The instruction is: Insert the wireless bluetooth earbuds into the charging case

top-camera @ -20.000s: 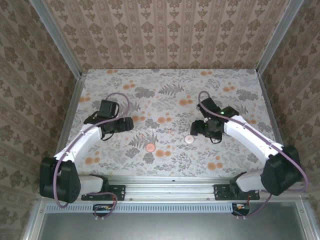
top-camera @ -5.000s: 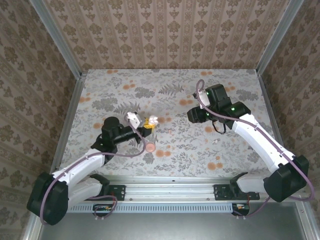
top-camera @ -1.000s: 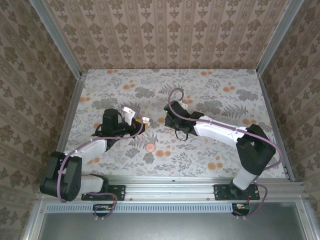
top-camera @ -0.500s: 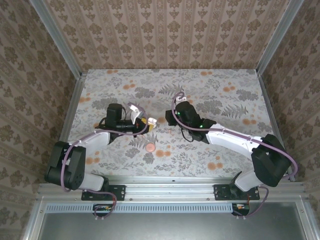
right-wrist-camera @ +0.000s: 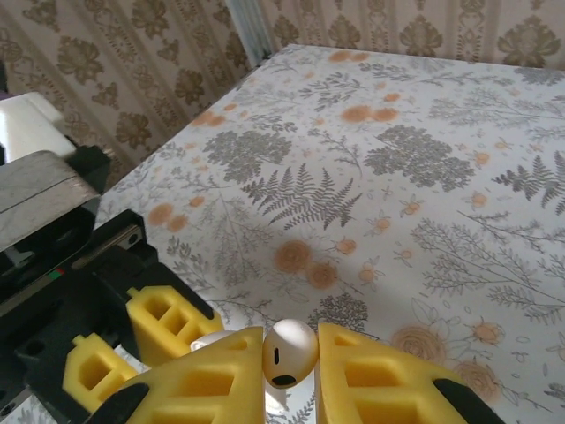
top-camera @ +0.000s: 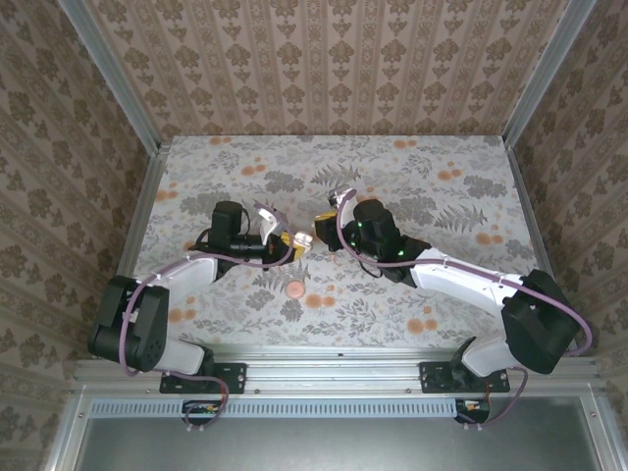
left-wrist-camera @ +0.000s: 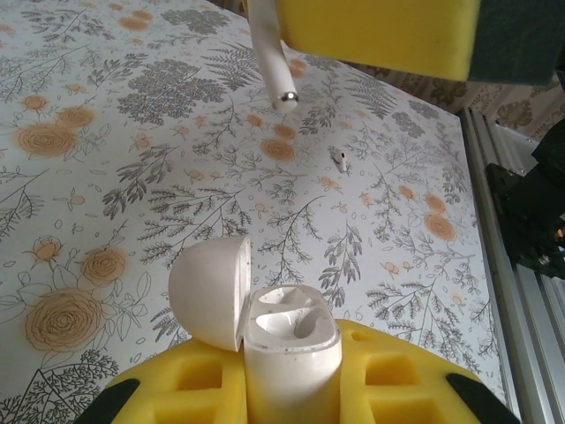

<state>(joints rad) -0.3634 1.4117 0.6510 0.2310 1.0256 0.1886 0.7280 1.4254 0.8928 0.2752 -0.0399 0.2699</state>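
Clamps open charging case (left-wrist-camera: pixel 291 340) in left gripper (left-wrist-camera: pixel 291 384), lower centre, earbud (left-wrist-camera: pixel 269 53) in right gripper (right-wrist-camera: pixel 290 364); risks slanted stem missing socket.

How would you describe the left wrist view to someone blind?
An open white plastic charging case is clamped between the left gripper's yellow foam fingers; above it, the right gripper's yellow pads hold a white earbud over the floral table.

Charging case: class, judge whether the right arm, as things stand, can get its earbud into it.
Probably yes: the left gripper holds the charging case, lid swung aside, and the earbud in the right gripper points toward the opening, nothing between.
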